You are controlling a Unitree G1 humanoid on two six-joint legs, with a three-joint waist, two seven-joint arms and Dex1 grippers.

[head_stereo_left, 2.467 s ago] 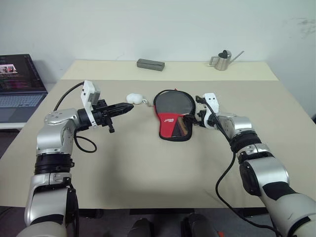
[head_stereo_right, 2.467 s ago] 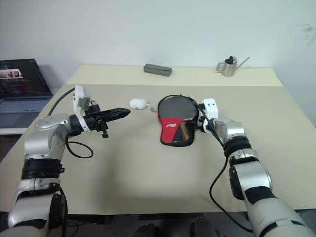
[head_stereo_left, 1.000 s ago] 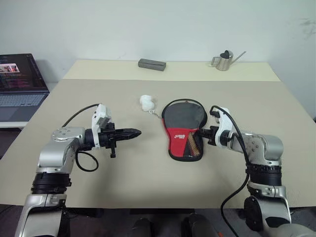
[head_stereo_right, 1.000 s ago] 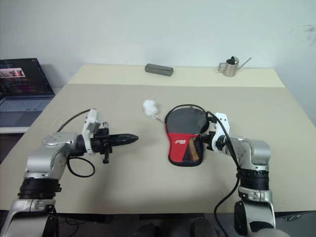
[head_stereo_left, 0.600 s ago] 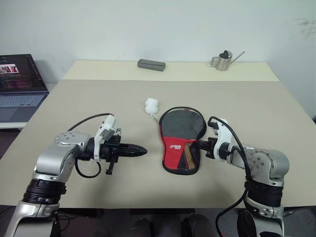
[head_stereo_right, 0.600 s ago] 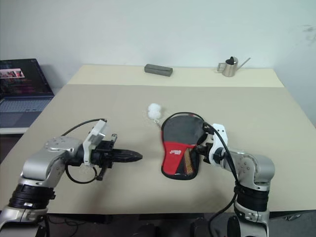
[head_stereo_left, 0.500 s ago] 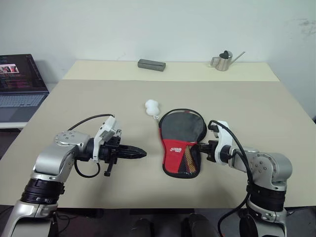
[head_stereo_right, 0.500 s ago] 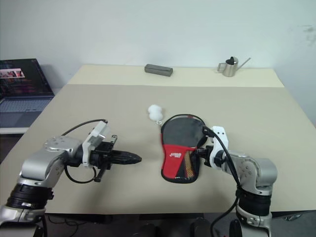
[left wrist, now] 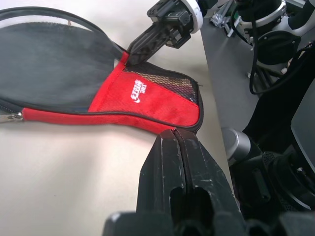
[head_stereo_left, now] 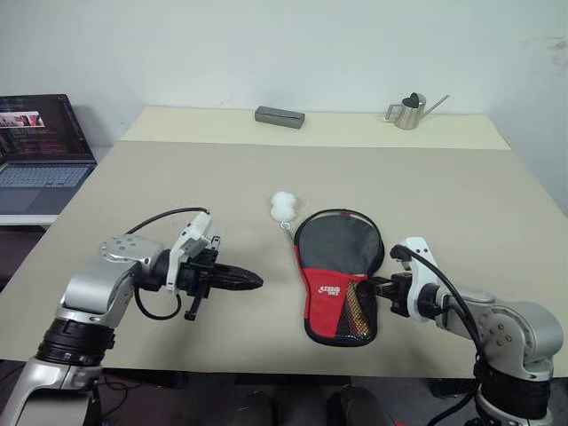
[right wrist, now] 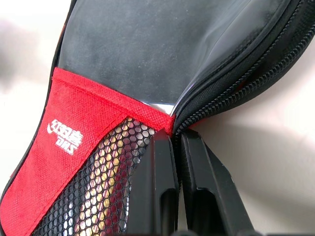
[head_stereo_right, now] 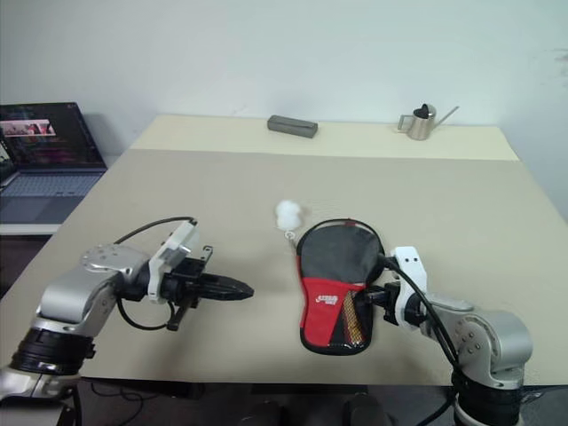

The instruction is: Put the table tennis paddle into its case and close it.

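A laptop (head_stereo_left: 40, 146) stands off the counter's (head_stereo_left: 177, 177) left side, well apart from the left claw (head_stereo_left: 253, 282) and behind it. The left claw hovers low over the counter with both black fingers pressed together and nothing between them; it points sideways toward the case (head_stereo_left: 339, 284), which lies just beyond its tip with a strip of bare counter between the two. In the left wrist view the closed fingers (left wrist: 182, 162) point at the near edge of the case's red lower part. A white pom-pom (head_stereo_left: 284, 206) lies on the counter ahead of the left claw's tip and beyond it, joined to the rounded black end of the case by a short chain. The case lies flat, black rounded end away from the robot, red lower part with mesh pocket and white logo toward the robot. Through the mesh a tan handle with a red stripe, part of the table tennis paddle (head_stereo_left: 353, 309), is visible inside the case. The right claw (head_stereo_left: 377, 287) is pinched shut on the case's right edge, at the junction of the black zip rim and the red part. A grey block (head_stereo_left: 280, 116) and a small metal watering can (head_stereo_left: 413, 110) stand at the far counter edge, well apart from both claws.
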